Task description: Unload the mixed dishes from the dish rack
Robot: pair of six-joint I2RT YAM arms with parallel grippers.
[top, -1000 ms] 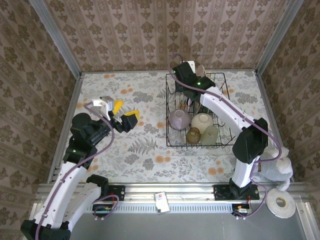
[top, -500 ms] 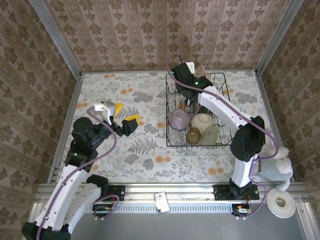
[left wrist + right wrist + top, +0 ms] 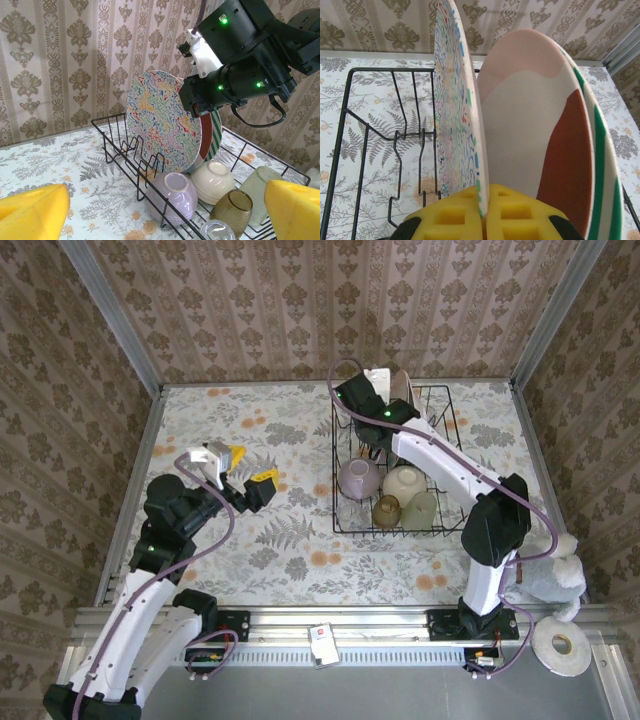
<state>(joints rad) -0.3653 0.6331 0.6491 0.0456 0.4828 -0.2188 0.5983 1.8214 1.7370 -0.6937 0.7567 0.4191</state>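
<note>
The black wire dish rack (image 3: 334, 470) stands at the table's back right. A multicoloured patterned plate (image 3: 452, 115) stands upright in its slots, and my right gripper (image 3: 484, 212) is shut on that plate's top rim, one yellow pad on each face. To its right stand a pink, cream and rust plate (image 3: 520, 125) and a green-white striped plate (image 3: 605, 165). A lavender bowl (image 3: 172, 197), a cream bowl (image 3: 215, 180), an amber cup (image 3: 235, 207), a pale-green cup (image 3: 257, 187) and a clear glass (image 3: 217, 231) lie at the rack's near end. My left gripper (image 3: 250, 466) hangs open over the table, left of the rack.
Floral tablecloth (image 3: 290, 530) lies bare between my left arm and the rack. A plush toy (image 3: 550, 575) and a tape roll (image 3: 560, 647) sit beyond the table's right near corner. Wallpapered walls close the back and sides.
My right gripper has closed onto the patterned plate's rim and shifted slightly left. My left arm has hardly moved, its jaws still wide.
</note>
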